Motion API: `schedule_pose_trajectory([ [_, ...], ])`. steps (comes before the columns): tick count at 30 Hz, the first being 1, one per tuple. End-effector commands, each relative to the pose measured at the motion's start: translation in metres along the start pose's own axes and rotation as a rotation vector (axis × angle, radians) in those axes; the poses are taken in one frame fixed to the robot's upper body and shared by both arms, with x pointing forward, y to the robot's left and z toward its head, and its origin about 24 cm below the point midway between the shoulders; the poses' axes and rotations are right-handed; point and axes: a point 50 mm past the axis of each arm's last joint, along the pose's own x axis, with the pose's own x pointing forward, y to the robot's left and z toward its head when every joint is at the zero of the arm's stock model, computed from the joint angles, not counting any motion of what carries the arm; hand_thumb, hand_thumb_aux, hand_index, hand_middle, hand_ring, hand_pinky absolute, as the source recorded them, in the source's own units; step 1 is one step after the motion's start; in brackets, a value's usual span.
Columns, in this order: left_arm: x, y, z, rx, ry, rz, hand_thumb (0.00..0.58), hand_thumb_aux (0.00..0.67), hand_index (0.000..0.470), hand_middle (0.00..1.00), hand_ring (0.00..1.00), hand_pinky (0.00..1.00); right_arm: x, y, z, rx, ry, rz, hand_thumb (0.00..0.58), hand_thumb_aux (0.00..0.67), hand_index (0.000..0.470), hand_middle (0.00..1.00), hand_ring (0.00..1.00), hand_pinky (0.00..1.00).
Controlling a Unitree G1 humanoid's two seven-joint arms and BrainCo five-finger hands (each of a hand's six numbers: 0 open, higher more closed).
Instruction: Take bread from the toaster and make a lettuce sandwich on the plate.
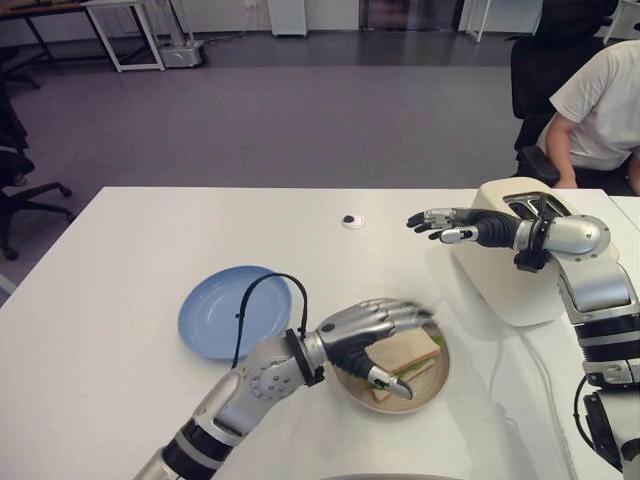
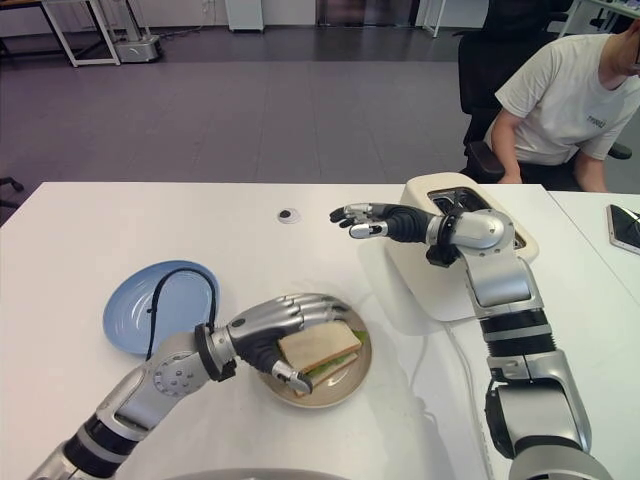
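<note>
My left hand (image 1: 372, 328) hovered open over the sandwich (image 1: 418, 352) on the tan plate (image 1: 441, 385). My fingers were spread above the top slice of bread (image 2: 318, 345) and my thumb was above its near edge. I took that for a hover above the slice, not a grasp. The lettuce (image 1: 436, 340) showed green between the two slices.

My right hand (image 1: 438, 222) hung in the air just beside the toaster (image 1: 500, 288), fingers spread and holding nothing. The blue plate (image 1: 225, 315) sat bare to the left of the tan one.

The danger, as I judged it, was in brushing the sandwich. If I caught the thumb on that edge, the top slice could shift, and the lettuce could slide out onto the table. Pressing down too hard could squash the stack or skid the tan plate sideways. A careless swing of my right arm could knock the toaster.
</note>
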Motion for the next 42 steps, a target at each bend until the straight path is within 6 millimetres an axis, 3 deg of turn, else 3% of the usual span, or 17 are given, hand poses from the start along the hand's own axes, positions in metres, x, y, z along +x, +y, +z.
schedule_pose_trajectory([
  [1,-0.005,0.031,0.012,-0.111,-0.084,0.209,0.000,0.000,0.000,0.00,0.00,0.00,-0.003,0.000,0.017,0.043,-0.099,-0.013,0.000,0.000,0.000,0.00,0.00,0.00],
  [3,-0.007,0.036,0.018,-0.245,-0.135,0.235,0.000,0.000,0.000,0.00,0.00,0.00,-0.008,0.010,0.023,0.108,-0.137,0.067,0.000,0.000,0.000,0.00,0.00,0.00],
  [4,-0.008,0.032,0.019,-0.323,-0.141,0.187,0.148,0.092,0.065,1.00,1.00,1.00,-0.013,0.019,0.025,0.146,-0.152,0.144,0.516,0.447,0.313,1.00,1.00,1.00],
  [5,-0.011,0.021,0.017,-0.393,-0.115,0.087,0.580,0.670,0.470,1.00,1.00,1.00,-0.021,0.037,0.027,0.188,-0.159,0.281,0.580,0.670,0.470,1.00,1.00,1.00],
  [8,-0.028,-0.015,0.010,-0.567,0.005,-0.190,0.580,0.670,0.470,1.00,1.00,1.00,-0.048,0.092,0.030,0.306,-0.146,0.657,0.580,0.670,0.470,1.00,1.00,1.00],
  [10,-0.038,-0.036,0.009,-0.677,0.076,-0.327,0.580,0.670,0.470,1.00,1.00,1.00,-0.061,0.119,0.026,0.369,-0.112,0.801,0.580,0.670,0.470,1.00,1.00,1.00],
  [15,-0.061,-0.080,0.003,-0.793,0.254,-0.577,0.580,0.670,0.470,1.00,1.00,1.00,-0.070,0.171,-0.006,0.434,0.070,0.943,0.580,0.670,0.470,1.00,1.00,1.00],
  [22,-0.069,-0.102,-0.011,-0.701,0.394,-0.679,0.580,0.670,0.470,1.00,1.00,1.00,-0.067,0.223,-0.055,0.389,0.280,0.961,0.580,0.670,0.470,1.00,1.00,1.00],
  [26,-0.059,-0.102,-0.026,-0.579,0.394,-0.609,0.580,0.670,0.470,1.00,1.00,1.00,-0.053,0.235,-0.069,0.378,0.296,0.867,0.580,0.670,0.470,1.00,1.00,1.00],
  [32,-0.049,-0.099,-0.044,-0.487,0.384,-0.487,0.580,0.670,0.470,1.00,1.00,1.00,-0.029,0.222,-0.093,0.388,0.329,0.623,0.580,0.670,0.470,1.00,1.00,1.00],
  [33,-0.046,-0.097,-0.050,-0.461,0.388,-0.457,0.580,0.670,0.470,0.65,0.65,0.65,-0.025,0.220,-0.097,0.391,0.338,0.583,0.580,0.670,0.470,1.00,1.00,1.00],
  [34,-0.044,-0.098,-0.057,-0.455,0.394,-0.428,0.580,0.670,0.470,0.64,0.64,0.64,-0.020,0.217,-0.102,0.388,0.349,0.541,0.580,0.670,0.470,1.00,1.00,1.00],
  [42,-0.023,-0.102,-0.106,-0.430,0.459,-0.271,0.580,0.670,0.470,0.69,0.69,0.69,0.009,0.202,-0.134,0.386,0.419,0.292,0.580,0.670,0.470,1.00,1.00,1.00],
])
